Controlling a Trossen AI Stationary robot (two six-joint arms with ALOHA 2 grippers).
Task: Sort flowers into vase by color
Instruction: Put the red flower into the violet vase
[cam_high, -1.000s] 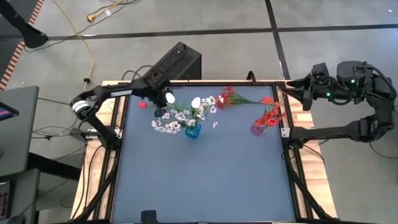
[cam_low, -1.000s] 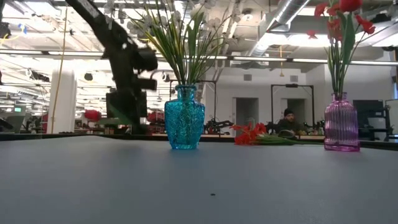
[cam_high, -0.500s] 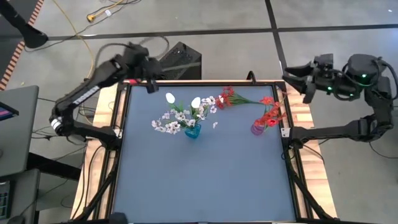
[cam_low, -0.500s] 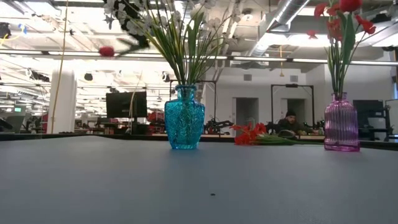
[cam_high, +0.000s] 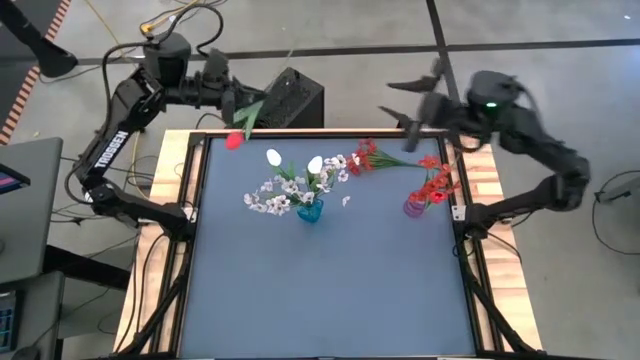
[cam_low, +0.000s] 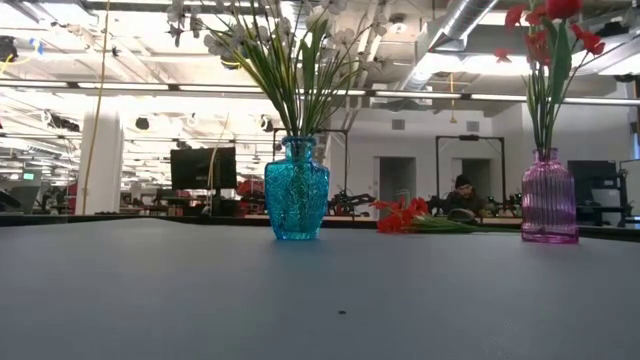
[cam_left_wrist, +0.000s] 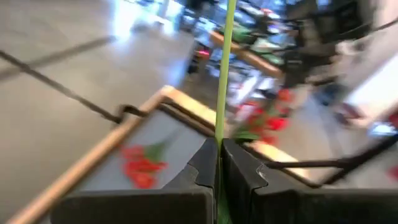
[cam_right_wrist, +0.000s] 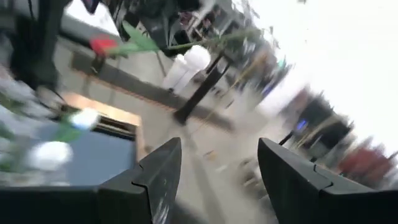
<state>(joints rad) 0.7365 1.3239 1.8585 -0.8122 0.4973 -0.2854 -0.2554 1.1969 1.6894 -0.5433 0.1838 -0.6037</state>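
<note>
My left gripper (cam_high: 238, 108) is raised over the table's far left corner, shut on a single red-bud flower (cam_high: 234, 141) with a green leaf (cam_high: 250, 112). My right gripper (cam_high: 405, 105) hangs open over the far edge with nothing between its fingers (cam_right_wrist: 214, 168); its wrist view shows the held bud (cam_right_wrist: 102, 43). A blue vase (cam_high: 310, 211) holds white flowers (cam_high: 290, 185). A purple vase (cam_high: 414, 206) holds red flowers (cam_high: 435, 180). A red spray (cam_high: 365, 155) lies flat on the table between them. Neither gripper shows in the low view. My left gripper pinches the thin green stem (cam_left_wrist: 219, 146) between its two shut fingers. The stem runs on past the fingertips (cam_left_wrist: 227, 62), and a short piece shows behind them. The flower is lifted clear of the table.
The blue vase (cam_low: 296, 190) and purple vase (cam_low: 549, 200) stand upright near the far edge, with the red spray (cam_low: 405, 216) lying between them. A black box (cam_high: 290, 98) sits beyond the far edge. The table's near half is bare blue mat (cam_high: 330, 290).
My left gripper has risen from the table beside the white flowers and drawn back toward the far left corner, rolling as it went, and has lifted the red-bud flower clear. My right gripper has swung from beyond the right edge toward the left along the far edge, rolling, still open.
</note>
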